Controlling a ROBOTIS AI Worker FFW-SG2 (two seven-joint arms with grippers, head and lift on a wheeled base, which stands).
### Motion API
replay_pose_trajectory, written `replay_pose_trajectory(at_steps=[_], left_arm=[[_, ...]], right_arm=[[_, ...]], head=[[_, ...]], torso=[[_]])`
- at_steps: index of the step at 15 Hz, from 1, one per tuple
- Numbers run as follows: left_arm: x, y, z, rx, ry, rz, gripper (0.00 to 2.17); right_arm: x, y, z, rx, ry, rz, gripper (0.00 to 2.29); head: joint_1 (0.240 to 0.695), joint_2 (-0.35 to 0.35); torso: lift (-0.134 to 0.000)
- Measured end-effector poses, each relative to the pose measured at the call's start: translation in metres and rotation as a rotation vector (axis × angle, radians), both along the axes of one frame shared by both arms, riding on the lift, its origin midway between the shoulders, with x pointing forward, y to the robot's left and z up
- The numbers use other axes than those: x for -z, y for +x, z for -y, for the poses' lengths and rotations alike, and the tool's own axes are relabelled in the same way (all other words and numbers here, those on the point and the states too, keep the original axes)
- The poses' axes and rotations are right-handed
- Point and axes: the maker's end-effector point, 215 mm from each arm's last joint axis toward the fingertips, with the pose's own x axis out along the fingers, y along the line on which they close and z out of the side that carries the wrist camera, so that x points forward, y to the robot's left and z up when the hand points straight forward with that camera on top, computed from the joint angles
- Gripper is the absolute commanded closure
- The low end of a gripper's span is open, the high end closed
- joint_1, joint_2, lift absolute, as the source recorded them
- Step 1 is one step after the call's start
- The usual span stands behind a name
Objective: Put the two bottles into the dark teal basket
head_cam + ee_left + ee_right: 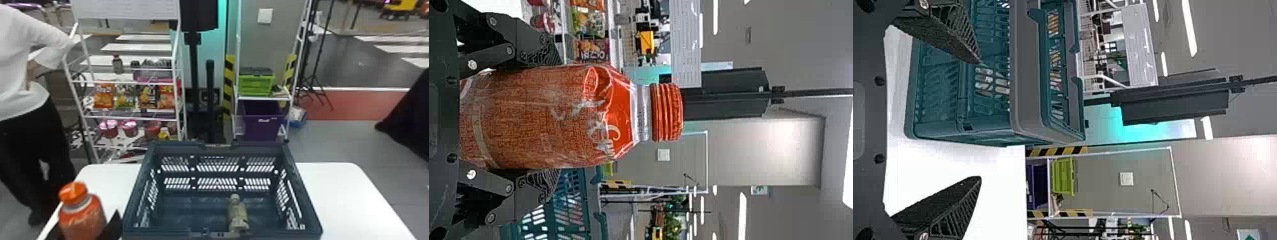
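At the bottom left of the head view my left gripper (83, 228) is shut on the orange bottle (82, 213), which stands upright, cap up, left of the basket. The left wrist view has the gripper (549, 117) with a finger on either side of the bottle (544, 117). A greenish-grey bottle (237, 213) lies inside the dark teal basket (306, 204), cap towards the back wall. In the right wrist view my right gripper (978, 120) is open beside the basket (1025, 75), nothing between its fingers.
The white table (348, 191) extends to both sides of the basket. Behind it stand a snack rack (131, 113) at left and a shelf with a green crate (256, 84) and a purple bin (263, 126).
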Motion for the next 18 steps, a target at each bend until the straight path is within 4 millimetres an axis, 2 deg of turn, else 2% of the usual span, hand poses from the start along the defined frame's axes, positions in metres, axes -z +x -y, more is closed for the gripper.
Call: replay_pose_trajectory(at_steps=[4,6,10,12,15,18], left_arm=[[-0.021,0.047,0.012,0.037,0.0,-0.02,2.03],[-0.032,0.076,0.022,0.057,0.011,-0.035,2.03],[-0.033,0.128,0.059,0.159,0.012,-0.099,2.03],[-0.023,0.15,0.08,0.232,0.017,-0.165,2.03],[0.006,0.178,0.121,0.332,0.035,-0.32,2.03],[0.035,0.189,0.161,0.456,0.06,-0.484,2.03]], right_arm=[[0.015,-0.001,-0.006,-0.014,-0.014,-0.044,0.06],[0.022,-0.002,-0.011,-0.021,-0.023,-0.067,0.06],[0.034,-0.006,-0.032,-0.049,-0.028,-0.103,0.06],[0.036,-0.007,-0.04,-0.056,-0.027,-0.111,0.07],[0.036,-0.011,-0.042,-0.045,-0.023,-0.115,0.07],[0.026,-0.012,-0.039,-0.024,-0.018,-0.084,0.07]], head=[[0.499,0.0],[0.499,0.0],[0.499,0.0],[0.499,0.0],[0.499,0.0],[0.499,0.0]], torso=[[0.0],[0.0],[0.0],[0.0],[0.0],[0.0]])
